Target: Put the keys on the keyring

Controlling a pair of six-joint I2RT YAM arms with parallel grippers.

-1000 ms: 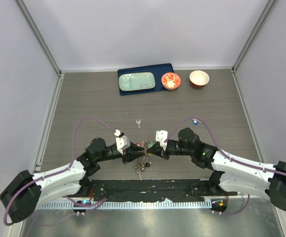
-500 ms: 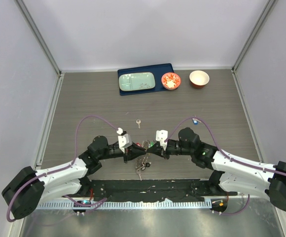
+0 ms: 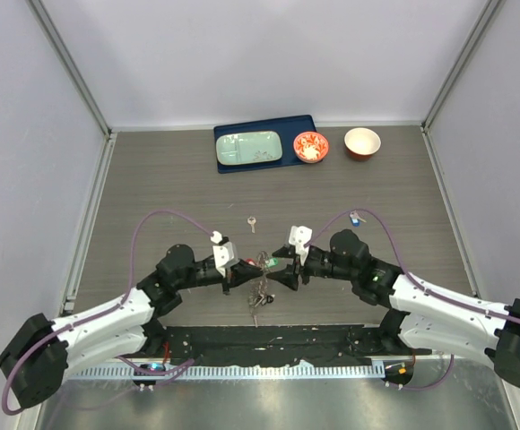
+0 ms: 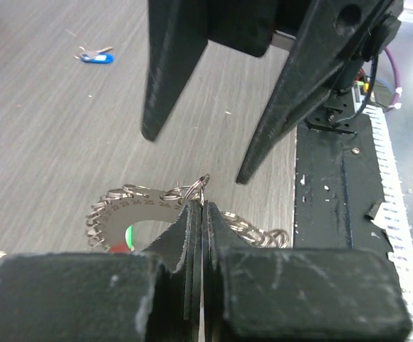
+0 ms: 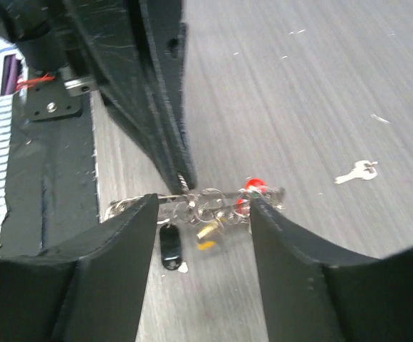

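The keyring (image 4: 132, 211), a flat grey disc with a jagged rim of small wire loops, hangs low over the table between the two grippers (image 3: 260, 276). Several keys dangle from it, among them a red-headed one (image 5: 253, 187) and a black tag (image 5: 169, 246). My left gripper (image 4: 202, 206) is shut, pinching a small wire loop on the keyring's rim. My right gripper (image 5: 203, 203) stands open facing it, both fingers to the right of the ring and touching nothing. A silver key (image 3: 252, 222) and a blue-headed key (image 3: 356, 218) lie loose on the table.
At the back, a dark blue tray (image 3: 296, 125) carries a pale green dish (image 3: 249, 148). Beside it stand a red patterned bowl (image 3: 311, 146) and a white bowl with a red outside (image 3: 362, 141). A black base plate (image 3: 269, 340) runs along the near edge.
My left gripper has closed onto the keyring's rim. My right gripper, shut before, has opened and let go, and its arm has shifted slightly.
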